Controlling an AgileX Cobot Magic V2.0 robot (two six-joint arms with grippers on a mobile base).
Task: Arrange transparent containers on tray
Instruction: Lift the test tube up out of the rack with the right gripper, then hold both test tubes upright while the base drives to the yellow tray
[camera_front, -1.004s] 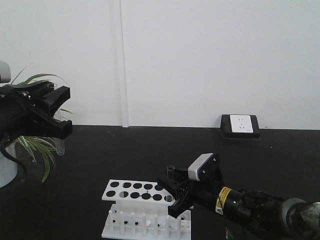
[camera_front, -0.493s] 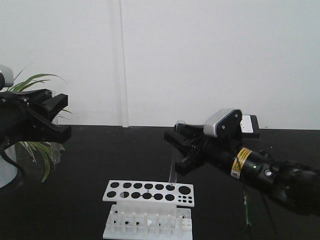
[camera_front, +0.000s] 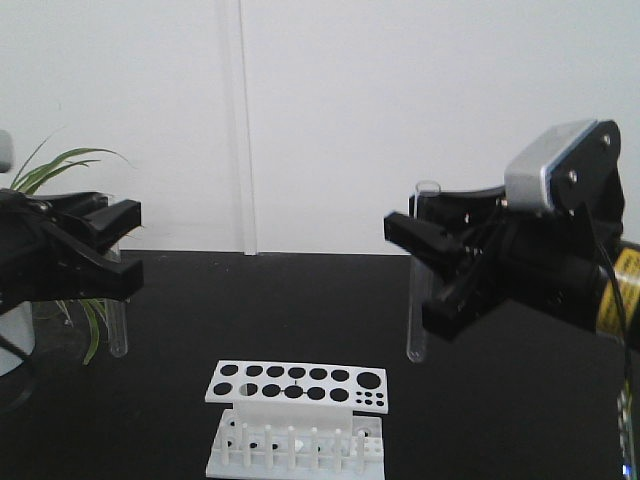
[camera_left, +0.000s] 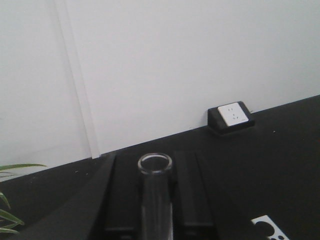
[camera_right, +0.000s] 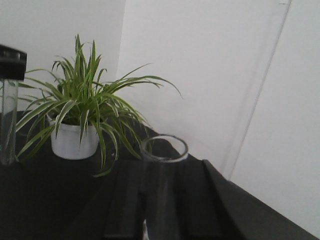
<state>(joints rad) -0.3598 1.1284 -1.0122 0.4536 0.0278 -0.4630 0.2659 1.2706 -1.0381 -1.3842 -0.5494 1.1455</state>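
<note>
Item one: the left gripper (camera_front: 125, 243) is clamping a long clear glass test tube (camera_front: 118, 322) upright between its black fingers (camera_left: 120, 200). The rim is probably standing just above them, and the round bottom is hanging over the black tabletop (camera_front: 300, 300).

Item two: the right gripper (camera_front: 415, 272) is pinching a second clear glass test tube (camera_front: 417, 325) likewise.

Both tubes are hovering apart from the white perforated rack (camera_front: 295, 385), with open table lying between.

A yellow label (camera_front: 625, 290) is showing on the right arm; its writing is unreadable.

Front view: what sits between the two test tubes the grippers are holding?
Only the white perforated rack, low on the black table, midway between the left tube and the right tube. The front view shows it.
</note>
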